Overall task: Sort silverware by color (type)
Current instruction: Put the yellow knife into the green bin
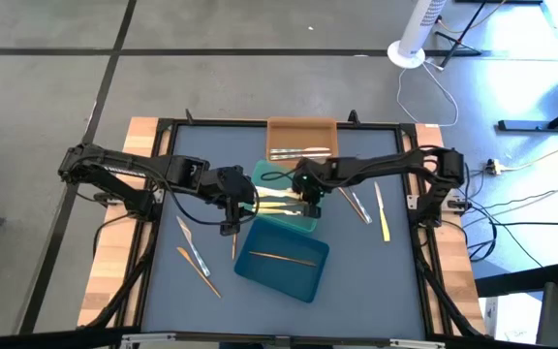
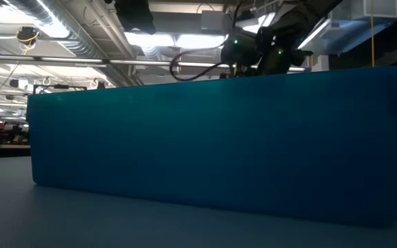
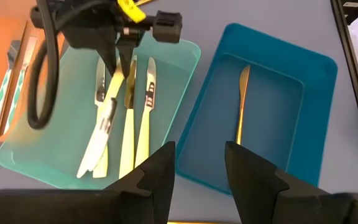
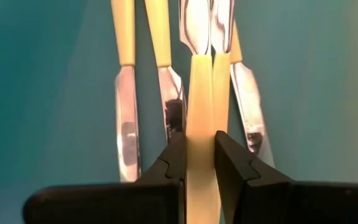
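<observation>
The teal-green tray (image 1: 264, 177) holds several pale yellow-handled utensils (image 3: 143, 118) lying flat. My right gripper (image 1: 308, 206) is low over this tray, shut on another pale yellow utensil (image 4: 201, 93). My left gripper (image 3: 199, 171) waits open just left of the teal-green and dark blue trays, with nothing between its fingers. An orange-tan utensil (image 3: 242, 102) lies in the dark blue tray (image 1: 281, 267). Silver-grey utensils (image 1: 298, 150) lie in the orange tray (image 1: 303, 128). My right gripper pinches the pale yellow handle (image 4: 200, 140) of the utensil between its two fingers. The fingers slant steeply down from the table's right and lie along the handle, whose silver blade end (image 4: 197, 25) sticks out ahead of them over the utensils in the tray. Whether that end touches them cannot be told.
Loose utensils lie on the blue mat left of the trays (image 1: 194, 254) and right of them (image 1: 361, 206), (image 1: 383, 215). In the low view the dark blue tray's wall (image 2: 212, 145) fills the picture, with an arm (image 2: 260, 52) above it.
</observation>
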